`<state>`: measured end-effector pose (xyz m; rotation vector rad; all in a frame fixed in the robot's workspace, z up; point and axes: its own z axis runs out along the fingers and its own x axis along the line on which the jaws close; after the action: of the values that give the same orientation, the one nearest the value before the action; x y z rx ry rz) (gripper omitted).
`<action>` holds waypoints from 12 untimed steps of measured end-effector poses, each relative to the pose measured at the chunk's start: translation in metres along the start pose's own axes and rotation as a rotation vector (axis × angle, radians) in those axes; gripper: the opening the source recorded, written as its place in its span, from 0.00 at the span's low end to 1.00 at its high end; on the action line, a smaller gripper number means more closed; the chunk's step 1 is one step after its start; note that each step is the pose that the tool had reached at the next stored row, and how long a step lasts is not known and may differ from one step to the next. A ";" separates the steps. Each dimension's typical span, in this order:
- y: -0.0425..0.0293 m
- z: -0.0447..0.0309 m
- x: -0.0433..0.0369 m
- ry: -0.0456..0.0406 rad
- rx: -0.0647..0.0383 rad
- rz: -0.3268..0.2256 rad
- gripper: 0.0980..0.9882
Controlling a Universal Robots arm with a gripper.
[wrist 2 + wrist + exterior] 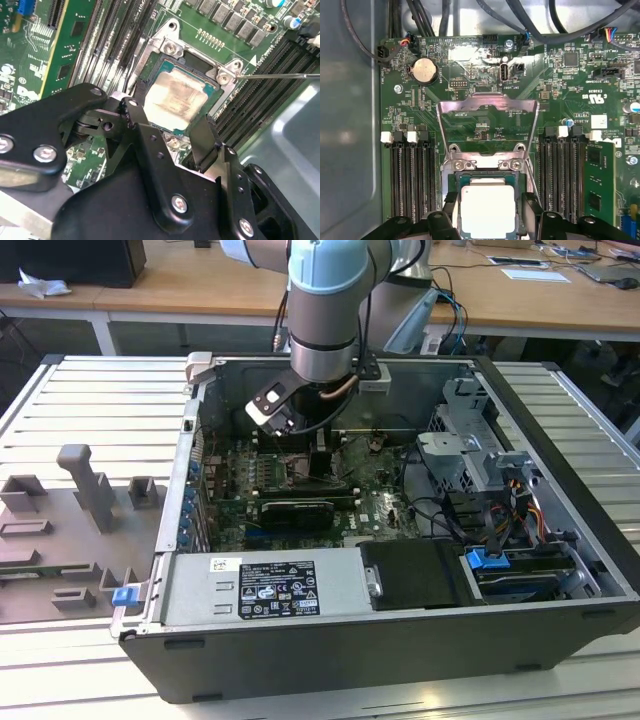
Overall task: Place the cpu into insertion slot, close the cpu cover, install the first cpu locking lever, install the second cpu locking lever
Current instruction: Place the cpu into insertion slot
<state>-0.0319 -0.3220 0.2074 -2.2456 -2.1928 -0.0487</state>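
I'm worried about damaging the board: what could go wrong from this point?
The gripper sits close around the cpu lying in the insertion slot; withdrawing off-line could tilt or drag the chip. The cpu cover stands open; closing it on a tilted chip might damage the socket. The thin lever juts beside the socket and could snag.

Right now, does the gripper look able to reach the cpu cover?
Probably yes. The cpu cover stands open just past the insertion slot, with nothing lying across its frame. The gripper hangs low over the cpu in the slot, close to the cover's hinge edge, so only a short move seems needed.
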 end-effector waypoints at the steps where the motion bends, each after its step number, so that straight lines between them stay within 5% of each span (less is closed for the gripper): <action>1: 0.0000 -0.0004 0.0000 -0.0001 0.000 0.000 0.56; 2: 0.0000 -0.0008 0.0000 -0.0004 0.000 0.000 0.56; 3: 0.0001 -0.0014 0.0001 -0.0008 0.000 0.000 0.42; 4: 0.0000 -0.0017 0.0000 -0.0011 0.000 0.000 0.42; 6: 0.0001 -0.0028 0.0001 -0.0024 0.000 0.000 0.22; 12: 0.0001 -0.0056 0.0001 -0.0033 0.000 0.000 0.01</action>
<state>-0.0319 -0.3220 0.2130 -2.2473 -2.1945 -0.0451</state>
